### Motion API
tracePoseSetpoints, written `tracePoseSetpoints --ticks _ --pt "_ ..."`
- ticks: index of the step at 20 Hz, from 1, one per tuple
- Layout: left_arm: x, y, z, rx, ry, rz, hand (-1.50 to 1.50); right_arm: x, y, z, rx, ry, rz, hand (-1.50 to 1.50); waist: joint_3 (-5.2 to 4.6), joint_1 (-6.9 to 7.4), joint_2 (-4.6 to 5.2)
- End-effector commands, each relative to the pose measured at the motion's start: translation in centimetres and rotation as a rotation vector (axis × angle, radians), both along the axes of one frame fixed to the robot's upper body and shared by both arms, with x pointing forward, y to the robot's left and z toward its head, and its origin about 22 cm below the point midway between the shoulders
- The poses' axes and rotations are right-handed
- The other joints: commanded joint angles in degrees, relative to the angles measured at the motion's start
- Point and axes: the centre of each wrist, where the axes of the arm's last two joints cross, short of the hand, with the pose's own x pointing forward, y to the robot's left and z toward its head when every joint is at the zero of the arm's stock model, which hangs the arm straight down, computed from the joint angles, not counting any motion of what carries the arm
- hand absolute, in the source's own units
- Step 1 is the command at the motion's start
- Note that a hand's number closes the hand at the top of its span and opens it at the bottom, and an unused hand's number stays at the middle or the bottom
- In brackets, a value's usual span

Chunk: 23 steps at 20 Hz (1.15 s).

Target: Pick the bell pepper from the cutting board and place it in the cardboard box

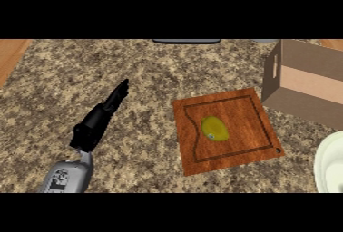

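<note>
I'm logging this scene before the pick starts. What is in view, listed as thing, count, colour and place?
bell pepper: one, yellow-green, lying on the cutting board
cutting board: one, reddish-brown, right of centre
cardboard box: one, tan, upper right
white rounded object: one, right edge, cut off
dark object: one, dark grey, top edge, cut off
counter: one, speckled brown
left robot hand: one, black, left of the board, fingers straight, holding nothing
forearm: one, grey, lower left

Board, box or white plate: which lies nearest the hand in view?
The wooden cutting board, just right of the left hand; the cardboard box and white plate sit farther right.
</note>
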Motion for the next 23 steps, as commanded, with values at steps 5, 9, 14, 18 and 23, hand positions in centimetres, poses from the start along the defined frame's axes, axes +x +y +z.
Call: tracePoseSetpoints --ticks 5,9,14,18,23 --pt "0.1 -0.5 1.2 0.007 -0.017 0.003 0.0 2.4 -1.3 -7.4 0.274 0.128 -0.053 -1.5 0.06 0.13 0.05" --pt "-0.3 0.1 0.2 0.0 0.006 -0.023 0.0 4.5 -2.5 -8.4 0.306 0.138 -0.05 -1.5 0.04 0.62 0.17" --pt "-0.3 0.3 1.0 -0.008 -0.003 -0.008 0.0 3.6 -4.2 -8.7 0.471 -0.061 0.024 -1.5 0.08 0.05 -0.01" --pt "0.4 1.0 1.3 -0.001 0.018 0.01 0.0 2.7 -5.9 -7.1 0.625 -0.284 0.004 -1.5 0.08 -0.77 -0.15" --pt "-0.1 1.7 0.2 0.004 0.024 0.008 0.0 0.2 -10.2 -7.5 0.817 -0.427 0.009 -1.5 0.08 -0.62 -0.06"
